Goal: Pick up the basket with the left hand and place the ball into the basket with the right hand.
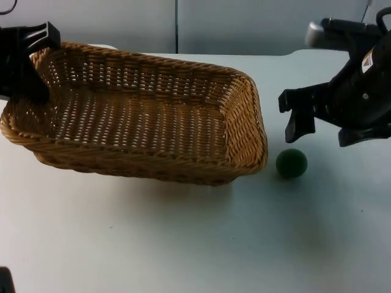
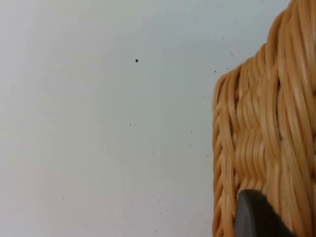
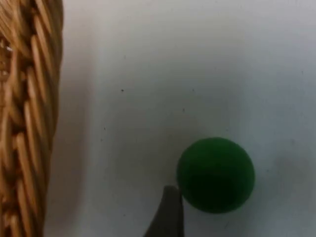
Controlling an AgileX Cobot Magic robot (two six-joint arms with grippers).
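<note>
A: Starting at the left, what is the left gripper [image 1: 27, 61] doing?
B: It sits at the far left end of the wicker basket [image 1: 140, 116], its black fingers closed on the rim there. The end under the gripper is raised and the basket tilts, its other end lying lower towards the table [image 1: 183, 244].
A: And from that arm's wrist?
B: The woven basket wall [image 2: 266, 148] lies right against the black fingertip [image 2: 254, 217], with bare white table beside it.
A: Moving right, where is the ball?
B: The green ball [image 1: 291, 163] rests on the table just off the basket's right end, apart from the wicker. It lies just below the right gripper [image 1: 317, 116].
A: How does that gripper stand?
B: Its fingers are spread wide and hold nothing; it hangs above the ball, a little beyond it towards the wall.
A: The right wrist camera?
B: The green ball [image 3: 216, 175] lies just beside one dark fingertip [image 3: 168, 212], and the basket's braided rim [image 3: 29, 123] runs further off on the far side of that fingertip.
</note>
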